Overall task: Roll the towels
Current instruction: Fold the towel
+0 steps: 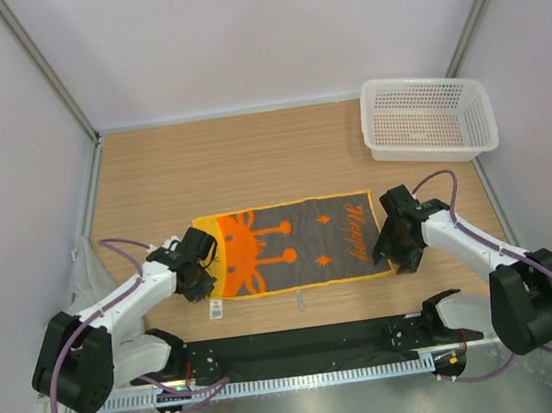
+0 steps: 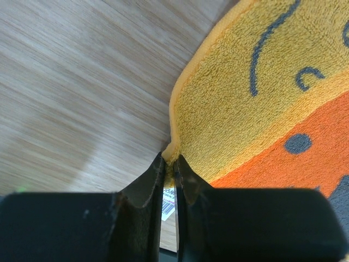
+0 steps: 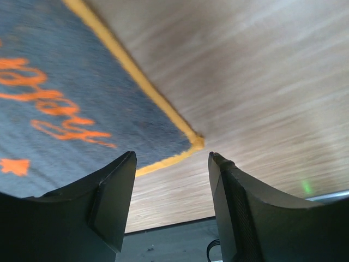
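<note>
One towel [image 1: 301, 244] lies flat on the wooden table, orange at its left end, grey with orange print at its right, with a yellow edge all round. My left gripper [image 1: 210, 273] is at the towel's left near corner. In the left wrist view the left gripper [image 2: 170, 159] is shut on the yellow edge of the towel [image 2: 245, 98]. My right gripper [image 1: 402, 262] hovers by the towel's right near corner. The right wrist view shows the right gripper [image 3: 172, 158] open, with the corner of the towel [image 3: 82, 98] just beyond its fingertips and untouched.
A white perforated basket [image 1: 426, 117] stands at the back right. A small white barcode tag [image 1: 215, 310] lies by the left gripper, and another small bit [image 1: 299, 304] lies near the front edge. A pale cloth-like shape [image 1: 85, 275] hangs off the table's left edge.
</note>
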